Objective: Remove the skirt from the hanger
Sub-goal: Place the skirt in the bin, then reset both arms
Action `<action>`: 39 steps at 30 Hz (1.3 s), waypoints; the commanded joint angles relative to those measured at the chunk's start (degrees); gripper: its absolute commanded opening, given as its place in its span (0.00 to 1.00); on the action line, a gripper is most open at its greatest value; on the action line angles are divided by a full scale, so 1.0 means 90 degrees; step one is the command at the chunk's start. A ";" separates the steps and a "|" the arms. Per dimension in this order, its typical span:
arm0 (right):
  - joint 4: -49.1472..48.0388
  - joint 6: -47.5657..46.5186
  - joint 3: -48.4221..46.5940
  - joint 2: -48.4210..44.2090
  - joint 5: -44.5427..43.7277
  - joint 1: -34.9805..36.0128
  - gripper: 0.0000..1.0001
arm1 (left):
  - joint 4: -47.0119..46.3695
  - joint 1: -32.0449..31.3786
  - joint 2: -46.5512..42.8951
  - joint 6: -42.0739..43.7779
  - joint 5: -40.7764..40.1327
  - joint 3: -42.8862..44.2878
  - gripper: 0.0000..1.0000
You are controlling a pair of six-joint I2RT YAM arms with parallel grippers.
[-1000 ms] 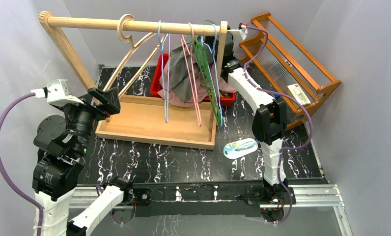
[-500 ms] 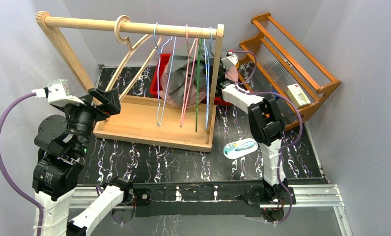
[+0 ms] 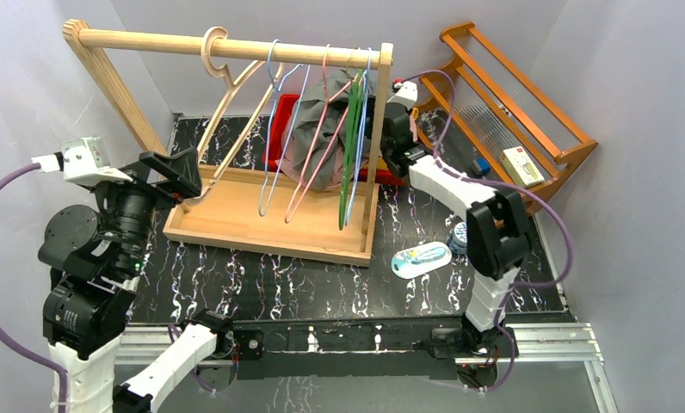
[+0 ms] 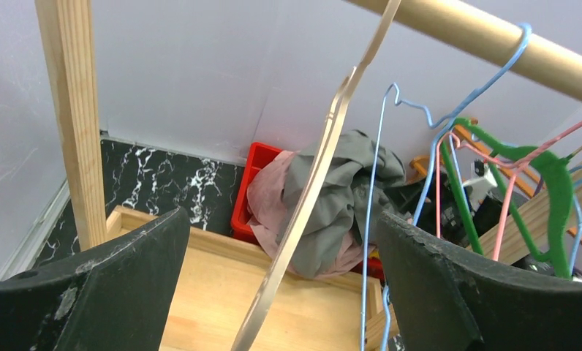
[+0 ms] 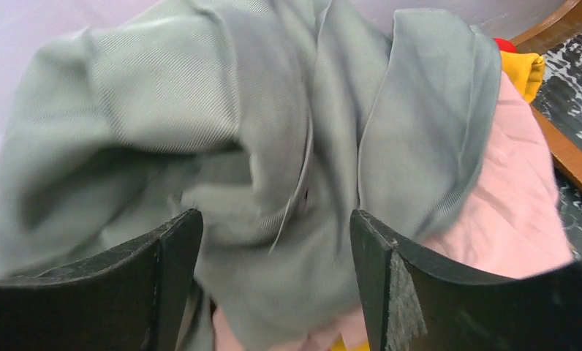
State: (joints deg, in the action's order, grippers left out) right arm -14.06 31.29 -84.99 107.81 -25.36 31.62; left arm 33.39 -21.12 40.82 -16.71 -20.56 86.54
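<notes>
The grey skirt (image 3: 322, 138) lies heaped in the red bin (image 3: 274, 142) behind the rack, on top of pink cloth. It hangs on no hanger. My right gripper (image 3: 382, 146) is beside the bin, open, with the skirt (image 5: 273, 146) close in front of its parted jaws (image 5: 273, 219). Blue, pink and green hangers (image 3: 348, 138) dangle bare from the wooden rail (image 3: 150, 40). A wooden hanger (image 3: 227, 95) hangs further left. My left gripper (image 3: 187, 176) is open near the rack's left leg. In the left wrist view the wooden hanger (image 4: 310, 197) runs between its jaws (image 4: 281, 219) without touching them.
The rack stands on a shallow wooden tray (image 3: 262, 215). A brown slatted stand (image 3: 511, 103) leans at the right with a white box (image 3: 521, 163) on it. An oval blue-and-white item (image 3: 421, 258) and a small round blue thing (image 3: 459, 234) lie on the black marble table. Yellow cloth (image 5: 522, 73) peeks out beside the skirt.
The right gripper came down from the rail's end to the bin and opened, letting go of the grey skirt. The rack settled and the hangers swung left. The left arm shifted slightly left.
</notes>
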 commanded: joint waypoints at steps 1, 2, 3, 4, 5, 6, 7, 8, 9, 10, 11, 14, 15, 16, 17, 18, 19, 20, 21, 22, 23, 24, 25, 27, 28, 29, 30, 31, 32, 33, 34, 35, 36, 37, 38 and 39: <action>0.0258 -0.0941 0.0645 -0.1162 0.0664 -0.0235 0.84 | -0.0108 -0.0008 0.0083 0.0173 -0.0116 0.0392 0.98; 0.0413 -0.0869 0.0755 -0.1312 0.0844 -0.0415 0.85 | -0.0098 -0.0009 0.0097 0.0176 -0.0118 0.0423 0.98; 0.0527 -0.0878 0.0921 -0.1454 0.0977 -0.0584 0.85 | -0.0076 -0.0009 0.0105 0.0184 -0.0127 0.0460 0.98; 0.0574 -0.0987 0.1123 -0.1649 0.1037 -0.0714 0.86 | -0.0063 -0.0007 0.0121 0.0180 -0.0141 0.0491 0.98; 0.0576 -0.1118 0.1345 -0.1863 0.1088 -0.0834 0.88 | -0.0058 -0.0006 0.0131 0.0191 -0.0155 0.0538 0.98; 0.0623 -0.1265 0.1579 -0.2079 0.1169 -0.0965 0.90 | -0.0041 -0.0006 0.0146 0.0213 -0.0157 0.0582 0.98; 0.0759 -0.1397 0.1734 -0.2319 0.1257 -0.1097 0.92 | -0.0031 -0.0006 0.0181 0.0244 -0.0157 0.0651 0.98; 0.0934 -0.1548 0.1856 -0.2533 0.1319 -0.1241 0.95 | -0.0020 -0.0011 0.0229 0.0284 -0.0157 0.0751 0.98; 0.1180 -0.1735 0.1885 -0.2762 0.1353 -0.1364 0.98 | -0.0012 -0.0007 0.0284 0.0334 -0.0161 0.0847 0.98; 0.1486 -0.1899 0.1852 -0.2975 0.1355 -0.1486 0.98 | -0.0009 -0.0006 0.0353 0.0400 -0.0166 0.0962 0.98; 0.1808 -0.2094 0.1755 -0.3206 0.1311 -0.1564 0.98 | -0.0037 -0.0008 0.0431 0.0470 -0.0160 0.1070 0.98; 0.2743 -0.2304 0.1397 -0.3918 0.1194 -0.1590 0.98 | -0.0288 -0.0008 0.0664 0.0683 -0.0090 0.1321 0.98; 0.2990 -0.2268 0.1278 -0.4162 0.1310 -0.1589 0.98 | -0.0433 -0.0009 0.0747 0.0744 -0.0055 0.1369 0.98; 0.3164 -0.2241 0.1174 -0.4440 0.1537 -0.1589 0.98 | -0.0611 -0.0012 0.0801 0.0781 -0.0014 0.1400 0.98; 0.3291 -0.2242 0.1072 -0.4780 0.1818 -0.1589 0.98 | -0.0797 -0.0012 0.0860 0.0801 0.0052 0.1424 0.99; 0.3405 -0.2287 0.0960 -0.4928 0.2155 -0.1589 0.98 | -0.0991 -0.0007 0.0902 0.0826 0.0147 0.1438 0.98; 0.3520 -0.2384 0.0798 -0.5194 0.2674 -0.1589 0.98 | -0.1205 -0.0006 0.0944 0.0856 0.0263 0.1425 0.98; 0.3665 -0.2512 0.0622 -0.5349 0.2977 -0.1589 0.98 | -0.1393 -0.0010 0.0985 0.0888 0.0354 0.1407 0.98; 0.3863 -0.2647 0.0377 -0.5464 0.3157 -0.1589 0.98 | -0.1560 -0.0007 0.1040 0.0919 0.0442 0.1392 0.98; 0.4178 -0.2775 0.0103 -0.5561 0.3215 -0.1589 0.98 | -0.1668 -0.0008 0.1083 0.0941 0.0497 0.1405 0.98; 0.4395 -0.2853 -0.0145 -0.5643 0.3237 -0.1590 0.98 | -0.1734 -0.0006 0.1137 0.0945 0.0543 0.1422 0.98; 0.4589 -0.2970 -0.0495 -0.5716 0.3312 -0.1589 0.98 | -0.1793 -0.0006 0.1159 0.0956 0.0592 0.1426 0.98; 0.4746 -0.3058 -0.0733 -0.5798 0.3367 -0.1589 0.98 | -0.1848 -0.0014 0.1167 0.0958 0.0631 0.1408 0.98; 0.4887 -0.3127 -0.1113 -0.6002 0.3371 -0.1589 0.98 | -0.1940 -0.0007 0.1163 0.0958 0.0658 0.1351 0.98; 0.4930 -0.3167 -0.1285 -0.6093 0.3320 -0.1589 0.98 | -0.1971 -0.0015 0.1146 0.0946 0.0646 0.1330 0.98; 0.4955 -0.3214 -0.1436 -0.6158 0.3281 -0.1589 0.98 | -0.2023 -0.0012 0.1135 0.0922 0.0625 0.1302 0.98; 0.4996 -0.3298 -0.1605 -0.6210 0.3231 -0.1589 0.98 | -0.2048 -0.0007 0.1121 0.0915 0.0636 0.1267 0.99; 0.5066 -0.3404 -0.1773 -0.6232 0.3191 -0.1589 0.98 | -0.2074 -0.0006 0.1107 0.0926 0.0668 0.1248 0.98; 0.5140 -0.3475 -0.1943 -0.6241 0.3103 -0.1589 0.98 | -0.2078 -0.0012 0.1099 0.0949 0.0670 0.1248 0.98; 0.5223 -0.3514 -0.2104 -0.6224 0.2971 -0.1589 0.98 | -0.2079 -0.0010 0.1081 0.0957 0.0649 0.1245 0.98; 0.5293 -0.3540 -0.2216 -0.6209 0.2830 -0.1584 0.98 | -0.2084 -0.0012 0.1061 0.0963 0.0616 0.1244 0.98; 0.5321 -0.3553 -0.2278 -0.6220 0.2716 -0.1580 0.98 | -0.2101 -0.0016 0.1045 0.0967 0.0602 0.1230 0.99; 0.5319 -0.3552 -0.2299 -0.6239 0.2629 -0.1579 0.98 | -0.2121 -0.0016 0.1026 0.0968 0.0599 0.1227 0.98; 0.5293 -0.3520 -0.2300 -0.6267 0.2559 -0.1579 0.98 | -0.2132 -0.0032 0.1021 0.0964 0.0594 0.1224 0.98; 0.5277 -0.3487 -0.2302 -0.6292 0.2488 -0.1579 0.98 | -0.2142 -0.0035 0.1026 0.0960 0.0603 0.1224 0.98; 0.5266 -0.3450 -0.2320 -0.6294 0.2432 -0.1588 0.98 | -0.2146 -0.0049 0.1038 0.0951 0.0618 0.1224 0.98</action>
State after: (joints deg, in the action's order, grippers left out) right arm 31.62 1.23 -105.19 50.63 0.21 17.12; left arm 17.30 -21.12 50.50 -8.73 -15.46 97.82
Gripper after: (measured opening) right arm 0.983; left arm 0.983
